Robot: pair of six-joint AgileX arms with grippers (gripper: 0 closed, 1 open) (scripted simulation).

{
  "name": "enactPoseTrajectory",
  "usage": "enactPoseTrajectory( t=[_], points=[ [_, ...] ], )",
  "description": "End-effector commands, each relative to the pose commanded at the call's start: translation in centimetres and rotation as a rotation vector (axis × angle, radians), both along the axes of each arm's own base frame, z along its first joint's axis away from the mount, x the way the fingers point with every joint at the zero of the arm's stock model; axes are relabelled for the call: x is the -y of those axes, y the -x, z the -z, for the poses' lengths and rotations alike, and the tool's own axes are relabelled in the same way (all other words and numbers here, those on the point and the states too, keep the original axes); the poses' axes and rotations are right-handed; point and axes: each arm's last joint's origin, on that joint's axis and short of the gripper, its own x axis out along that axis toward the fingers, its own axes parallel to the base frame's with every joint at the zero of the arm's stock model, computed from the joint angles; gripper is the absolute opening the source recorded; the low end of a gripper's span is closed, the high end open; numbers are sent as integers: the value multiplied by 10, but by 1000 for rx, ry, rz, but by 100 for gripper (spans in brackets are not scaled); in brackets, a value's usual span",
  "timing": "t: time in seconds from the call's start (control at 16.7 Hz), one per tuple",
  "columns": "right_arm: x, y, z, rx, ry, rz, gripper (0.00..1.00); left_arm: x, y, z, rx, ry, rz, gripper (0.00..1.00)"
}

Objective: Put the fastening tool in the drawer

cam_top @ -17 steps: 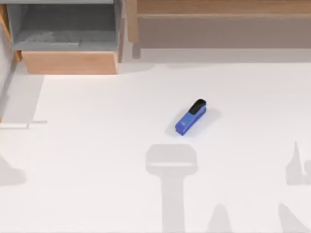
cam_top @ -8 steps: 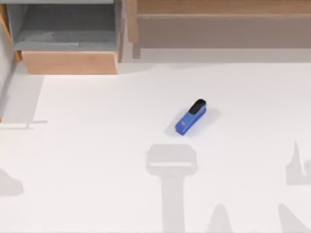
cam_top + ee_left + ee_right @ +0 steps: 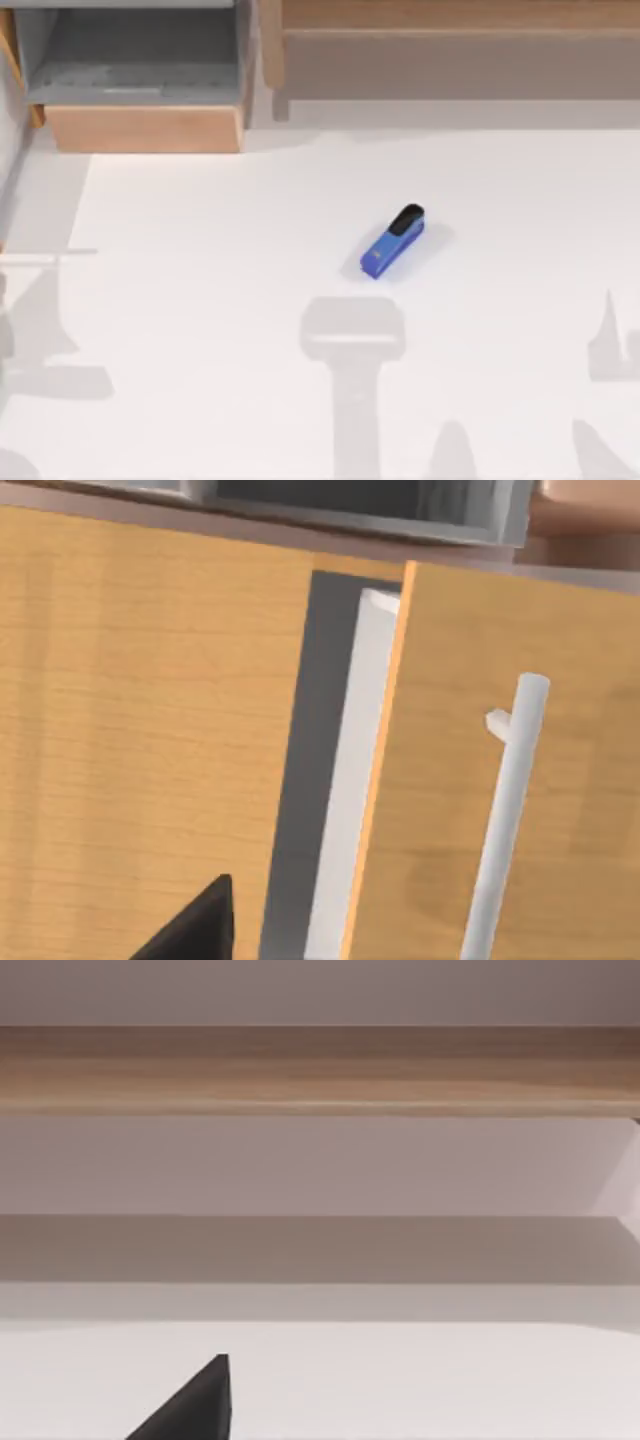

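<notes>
The fastening tool, a small blue stapler (image 3: 392,243) with a rounded black end, lies slantwise on the white table near the middle of the top view. The drawer (image 3: 145,128) stands open at the back left, its grey inside showing behind the light tan front panel. A grey edge of the drawer (image 3: 350,505) also appears far off in the left wrist view. A black corner of my left gripper (image 3: 195,930) sits before tan wooden panels. A black corner of my right gripper (image 3: 190,1405) faces the long shelf.
A long brown wooden shelf unit (image 3: 450,50) runs along the back right. A white bar handle (image 3: 505,810) stands off a tan wooden panel (image 3: 130,730) at the table's left side. Arm shadows fall on the white table (image 3: 220,300) along its front and left.
The shadow at the left edge of the top view has grown and shifted rightward. The stapler and the drawer have not moved.
</notes>
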Motion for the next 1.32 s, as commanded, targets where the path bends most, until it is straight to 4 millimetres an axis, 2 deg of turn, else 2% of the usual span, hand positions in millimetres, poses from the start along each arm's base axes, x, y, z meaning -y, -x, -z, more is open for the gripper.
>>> enactPoseTrajectory(
  t=[0.12,0.24,0.42,0.6,0.84,1.02,1.2,1.32],
  points=[
    [0,0,0,0,0,0,100,28,-23,-7,-25,80,126,100],
    [0,0,0,0,0,0,100,66,-54,-13,-78,175,265,100],
    [0,0,0,0,0,0,100,149,-97,-18,-244,330,479,100],
    [0,0,0,0,0,0,100,238,-119,-20,-499,467,616,100],
    [0,0,0,0,0,0,100,359,-122,-21,-889,567,644,100],
    [0,0,0,0,0,0,100,436,-113,-23,-1156,577,539,100],
    [0,0,0,0,0,0,100,493,-104,-29,-1352,556,358,100],
    [0,0,0,0,0,0,100,517,-101,-35,-1439,536,213,100]
  ],
)
